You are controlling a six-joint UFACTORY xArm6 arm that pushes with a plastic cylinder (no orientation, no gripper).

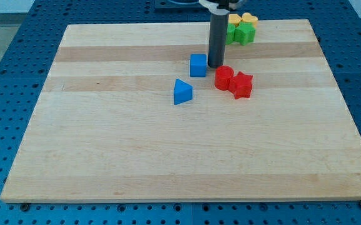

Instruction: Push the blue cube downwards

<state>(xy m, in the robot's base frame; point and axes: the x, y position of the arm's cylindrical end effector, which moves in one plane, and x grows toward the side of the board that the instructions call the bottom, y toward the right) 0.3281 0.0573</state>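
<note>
The blue cube (198, 65) sits on the wooden board (105, 156) a little above the middle. My tip (216, 65) rests on the board just to the cube's right, very close to its right side, between the cube and the red cylinder (223, 77). A blue triangular block (182, 92) lies below and slightly left of the cube.
A red star-shaped block (242, 85) touches the red cylinder's right side. At the view's top, behind the rod, stand a green block (245, 33) and yellow blocks (248, 18), partly hidden. A blue perforated table (18, 37) surrounds the board.
</note>
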